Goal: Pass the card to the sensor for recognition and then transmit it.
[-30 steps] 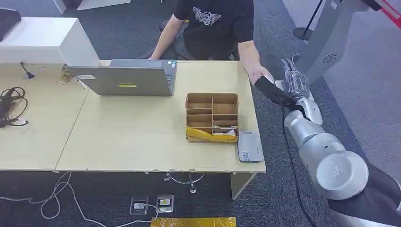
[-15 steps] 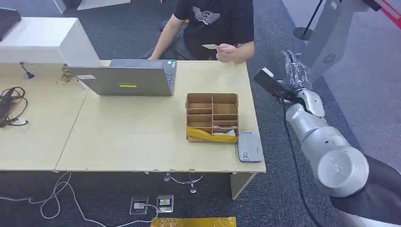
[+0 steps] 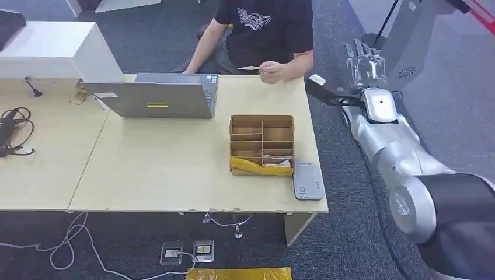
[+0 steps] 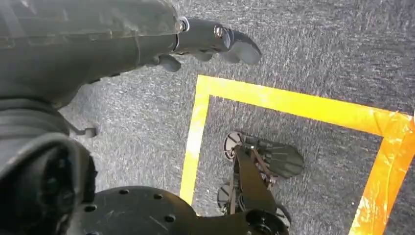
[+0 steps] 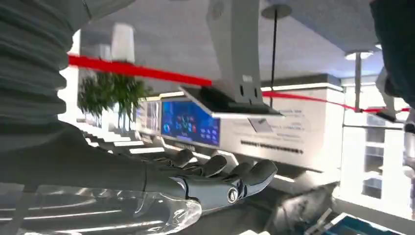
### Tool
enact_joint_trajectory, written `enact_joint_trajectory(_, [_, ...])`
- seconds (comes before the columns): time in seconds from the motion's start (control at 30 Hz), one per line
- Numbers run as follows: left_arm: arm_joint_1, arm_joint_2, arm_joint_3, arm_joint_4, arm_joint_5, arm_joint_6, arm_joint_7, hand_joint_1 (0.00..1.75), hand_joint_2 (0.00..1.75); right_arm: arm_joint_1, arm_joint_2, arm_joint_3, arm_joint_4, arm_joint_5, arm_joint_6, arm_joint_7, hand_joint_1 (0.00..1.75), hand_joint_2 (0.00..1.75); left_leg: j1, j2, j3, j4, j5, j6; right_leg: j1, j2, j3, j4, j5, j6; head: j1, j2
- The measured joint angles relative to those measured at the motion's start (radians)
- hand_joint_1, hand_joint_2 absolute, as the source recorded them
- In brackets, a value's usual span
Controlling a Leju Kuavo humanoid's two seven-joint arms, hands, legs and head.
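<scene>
Off the right edge of the surface [image 3: 175, 175], my right hand [image 3: 365, 61] is raised with its fingers [image 5: 222, 169] spread and nothing in them. The card [image 3: 248, 67] is pinched in the person's hand [image 3: 272, 72] above the far edge, well apart from my hand. I judge the handover done, so the main risk is the arm's travel: its forearm runs close by the right edge, and swinging inward carelessly could clip the person or the divided cardboard box [image 3: 261, 144]. The sensor [image 3: 307, 180] sits at the near right corner, just beside that box. My left hand [image 4: 147, 39] hangs over the carpet with yellow tape [image 4: 293, 105]; its fingers look loosely extended and hold nothing. I cannot read the card's face, nor tell whether the sensor registered anything.
</scene>
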Motion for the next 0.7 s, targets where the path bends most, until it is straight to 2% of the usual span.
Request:
enact_joint_trajectory(0.17, [0.0,-0.008,0.0,0.006,0.016,0.002,0.0,0.0,0.0,-0.056,0.031,0.141,-0.001,0.0,0.04,0.0,0.0,1.75,0.0,0.0,0.0,0.0,0.0,0.0,0.0,0.0,0.0,0.0,0.0,0.0,0.0,0.0])
enact_joint_trajectory(0.27, [0.0,-0.014,0.002,0.01,0.025,0.001,-0.003,0.0,0.0,-0.063,0.047,0.197,-0.001,0.0,0.043,-0.026,0.0,1.75,0.0,0.0,0.0,0.0,0.0,0.0,0.0,0.0,0.0,0.0,0.0,0.0,0.0,0.0])
enact_joint_trajectory(0.6, [0.001,-0.028,0.016,0.026,0.051,0.02,-0.006,0.0,0.0,-0.062,0.084,0.248,-0.001,0.0,0.068,-0.074,0.0,1.75,0.0,0.0,0.0,0.0,0.0,0.0,0.0,0.001,0.0,0.0,0.0,0.0,0.0,0.0])
enact_joint_trajectory(0.67, [0.001,-0.031,0.023,0.03,0.06,0.027,-0.006,0.0,0.0,-0.062,0.085,0.247,-0.001,-0.011,0.086,-0.115,0.0,1.75,0.0,0.001,0.0,0.0,0.0,0.0,0.0,0.001,-0.001,0.0,0.0,0.0,0.0,0.0])
enact_joint_trajectory(0.7, [0.001,-0.032,0.025,0.03,0.061,0.03,-0.006,0.0,0.0,-0.061,0.085,0.241,-0.001,-0.023,0.098,-0.158,0.0,1.75,0.0,0.001,0.0,0.0,0.0,0.0,0.0,0.001,-0.001,0.0,0.0,0.0,0.0,0.0])
